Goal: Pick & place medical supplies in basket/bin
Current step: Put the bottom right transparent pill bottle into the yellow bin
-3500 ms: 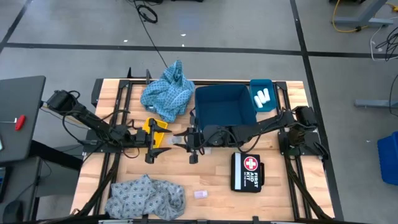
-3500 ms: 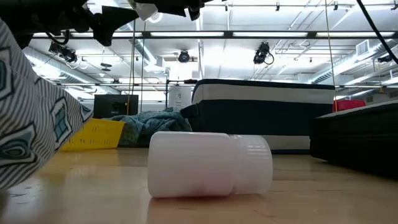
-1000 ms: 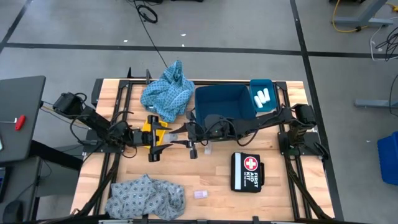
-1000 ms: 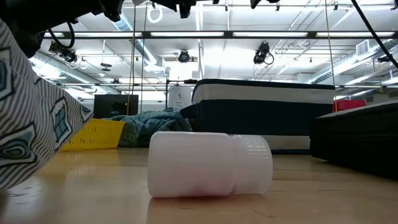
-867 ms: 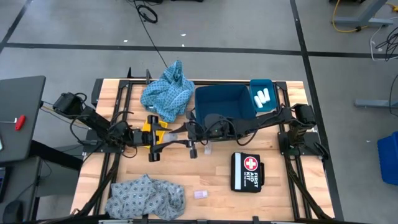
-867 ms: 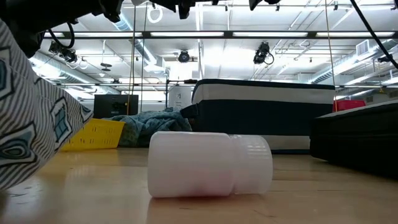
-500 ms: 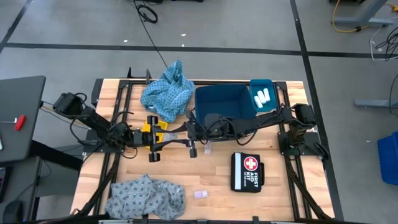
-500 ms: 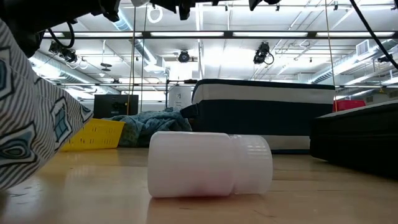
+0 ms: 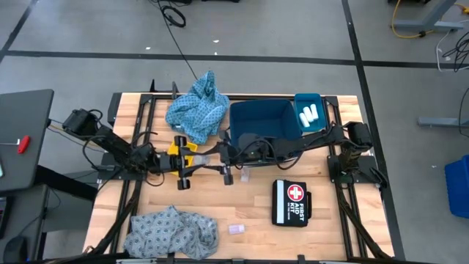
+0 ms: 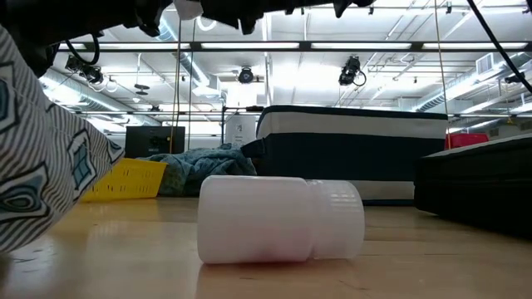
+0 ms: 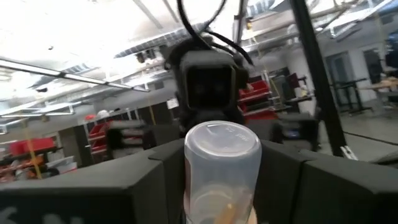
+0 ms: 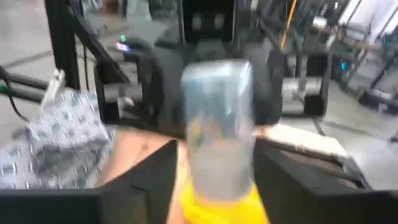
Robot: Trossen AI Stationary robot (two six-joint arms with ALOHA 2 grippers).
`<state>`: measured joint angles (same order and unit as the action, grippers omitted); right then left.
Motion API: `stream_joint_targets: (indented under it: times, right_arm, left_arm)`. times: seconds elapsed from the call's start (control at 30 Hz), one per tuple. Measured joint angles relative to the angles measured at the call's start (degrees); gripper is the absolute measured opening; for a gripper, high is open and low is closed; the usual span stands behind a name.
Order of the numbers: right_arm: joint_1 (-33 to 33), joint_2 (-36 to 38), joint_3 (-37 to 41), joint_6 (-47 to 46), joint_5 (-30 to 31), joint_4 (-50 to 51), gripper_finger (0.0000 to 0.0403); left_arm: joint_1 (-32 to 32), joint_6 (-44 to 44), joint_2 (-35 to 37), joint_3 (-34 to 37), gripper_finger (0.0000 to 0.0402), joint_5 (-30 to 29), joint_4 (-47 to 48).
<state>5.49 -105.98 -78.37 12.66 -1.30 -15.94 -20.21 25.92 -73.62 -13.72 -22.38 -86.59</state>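
A clear plastic bottle (image 9: 204, 162) hangs in the air over the middle of the table, between my two grippers, which face each other. My left gripper (image 11: 222, 180) is shut on it from the table's left. My right gripper (image 12: 216, 168) is open, its fingers standing on either side of the bottle's other end (image 12: 217, 118) with narrow gaps. A small white bottle (image 10: 278, 218) lies on its side on the wood near the front edge. One patterned cloth (image 9: 172, 232) lies bunched at the front left. A bluer cloth (image 9: 198, 110) is heaped at the far side. My left gripper pinches the clear bottle's near end (image 11: 194, 186) between its two fingers. The fingers come in about level from the table's left and lie along the bottle. The bottle's round far end (image 11: 222, 140) sticks out past the fingertips toward the other gripper, lifted clear of the table.
A dark blue bin (image 9: 265, 125) stands at the far middle, with a small tray of white rolls (image 9: 308, 112) to its right. A black first aid kit (image 9: 291, 202) lies at the front right. A yellow holder (image 9: 181, 149) sits under the left gripper.
My left gripper's fingers have drawn in onto the clear bottle. Both arms have kept their places, and the bottle stays level in the air between them.
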Motion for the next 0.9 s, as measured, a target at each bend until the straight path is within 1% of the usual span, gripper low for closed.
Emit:
stream_joint_targets:
  times: [0.1,0.17,0.27,0.4,0.57,0.8,0.87,0.9]
  right_arm:
    - [0.0,-0.1,0.0,-1.3,2.5,2.6,0.0260]
    - [0.1,-0.1,0.1,-1.5,4.2,4.7,0.0274]
    - [0.1,-0.1,0.1,-1.7,4.7,7.8,0.0275]
    - [1.1,-0.1,0.1,-1.8,5.2,10.9,0.0262]
    - [2.9,-0.1,0.1,-1.9,5.0,13.2,0.0244]
    - [4.6,-0.1,0.1,-1.9,5.1,16.5,0.0233]
    - [5.0,-0.1,0.1,-1.9,5.1,17.3,0.0233]
    - [5.1,-0.1,0.1,-2.1,5.0,17.7,0.0233]
  left_arm:
    - [0.0,0.2,0.1,0.0,0.0151,-0.9,-0.4]
    - [0.0,0.3,0.1,0.0,0.0151,-1.0,-0.2]
    - [0.0,0.4,0.1,0.0,0.0151,-2.3,0.4]
    - [-0.2,0.5,0.1,0.0,0.0151,-5.1,3.1]
    - [-2.7,1.5,0.1,0.0,0.0151,-12.6,7.6]
    - [-8.7,1.7,0.1,0.0,0.0151,-27.3,12.7]
    - [-10.6,1.0,0.3,0.0,0.0151,-31.9,14.3]
    - [-11.6,0.0,0.6,0.0,0.0151,-33.3,15.4]
